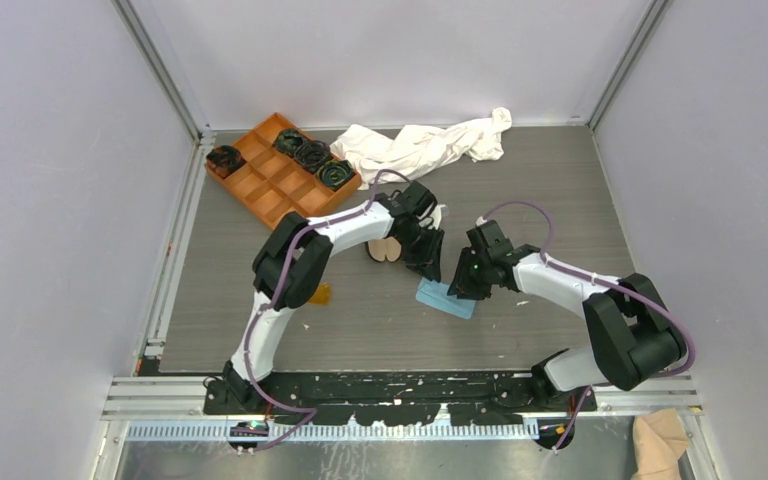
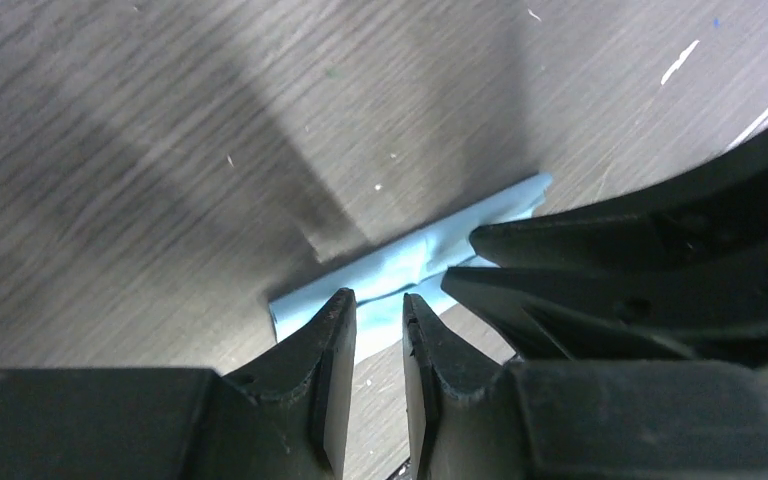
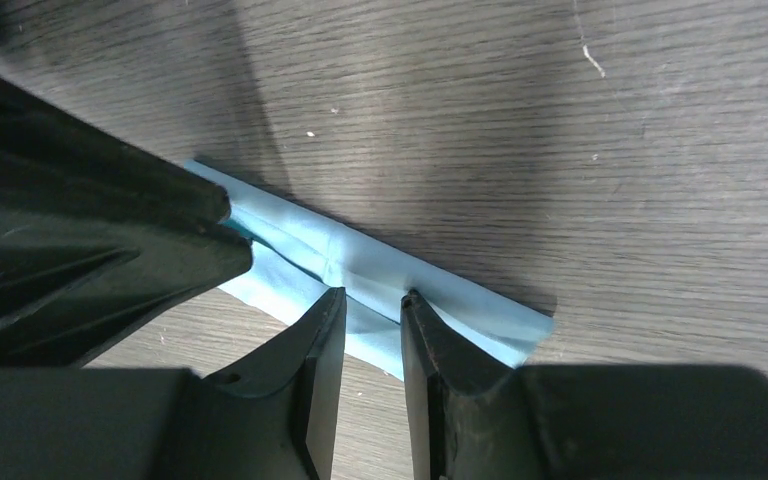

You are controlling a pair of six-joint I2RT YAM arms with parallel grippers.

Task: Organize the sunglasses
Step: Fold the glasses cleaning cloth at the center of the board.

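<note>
The sunglasses (image 1: 321,293) show only as a small amber patch, mostly hidden under my left arm's elbow. The glasses case (image 1: 384,248) lies open, beige lining up, partly hidden by my left arm. A folded light blue cloth (image 1: 448,299) lies at the table's middle. My left gripper (image 1: 428,264) and right gripper (image 1: 457,284) meet tip to tip over it. In the left wrist view my left gripper (image 2: 378,303) is narrowly open over the cloth (image 2: 390,268), holding nothing. In the right wrist view my right gripper (image 3: 370,297) is narrowly open over the cloth (image 3: 380,265).
An orange divided tray (image 1: 278,172) with several black items stands at the back left. A crumpled white cloth (image 1: 422,147) lies at the back. Grey walls enclose the table on three sides.
</note>
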